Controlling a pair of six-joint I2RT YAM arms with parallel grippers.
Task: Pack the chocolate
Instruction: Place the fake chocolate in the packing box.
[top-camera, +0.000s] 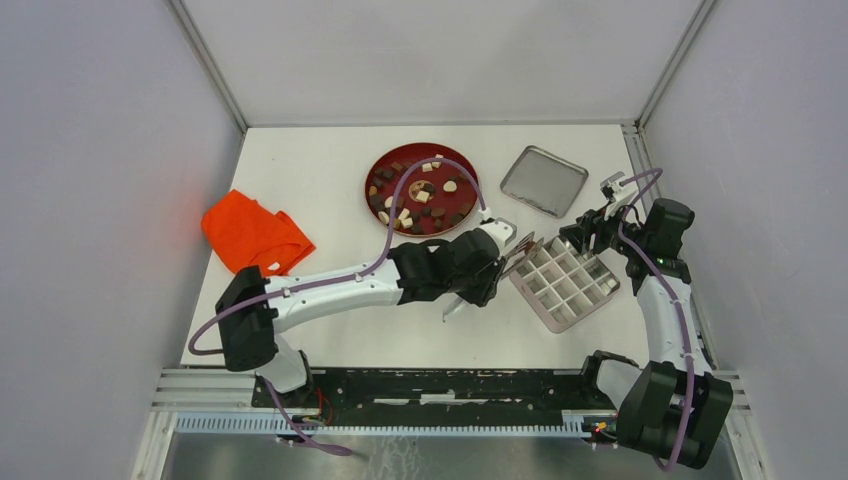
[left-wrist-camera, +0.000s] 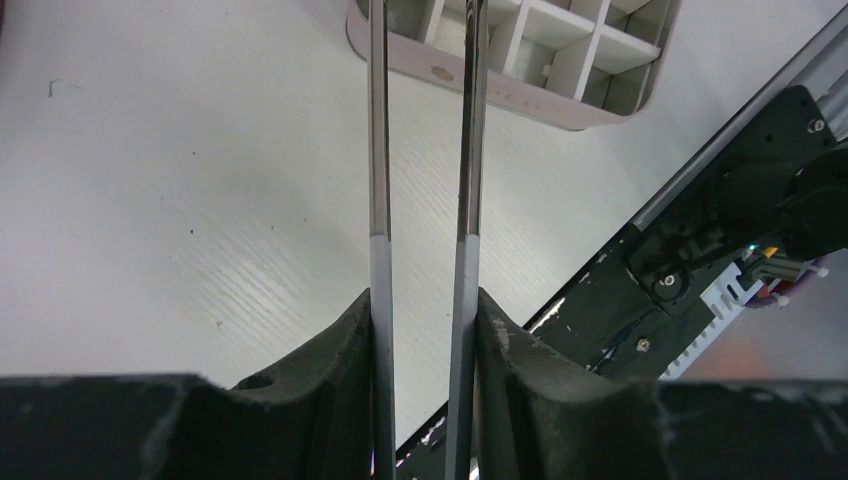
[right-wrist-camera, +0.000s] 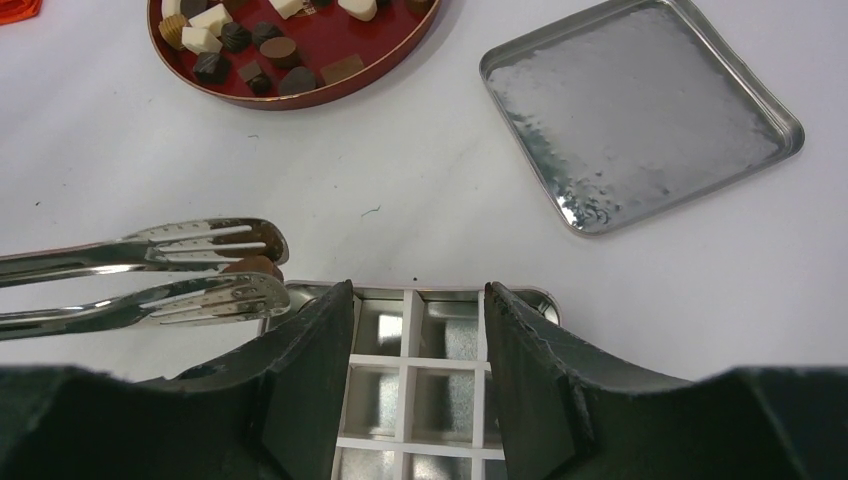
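A: Most choc pcs (top-camera: 420, 195) on red plate (top-camera: 368, 188), far-middle of table (top-camera: 320, 170). One brown pc (right-wrist-camera: 252, 266) pinched betw. tweezers (right-wrist-camera: 175, 240) tips, just beside box (top-camera: 565, 283) corner nearest plate.

B: Grippers?

A: At left gripper (left-wrist-camera: 422, 315): clamped on tweezers' shanks, pressing them partway together. At right gripper (right-wrist-camera: 418, 295): jaws apart over box's far corner, toward table's right edge. Touching box or not, can't tell.

B: Handling?

A: Prob. light, stiff, smooth, so slippery betw. metal tips. Likely to mark or chip if squeezed hard. Best taken across flat sides, mid-pc, gentle pinch. Next, by the look of it: ease over an empty cell, lower before letting go, else could bounce out.
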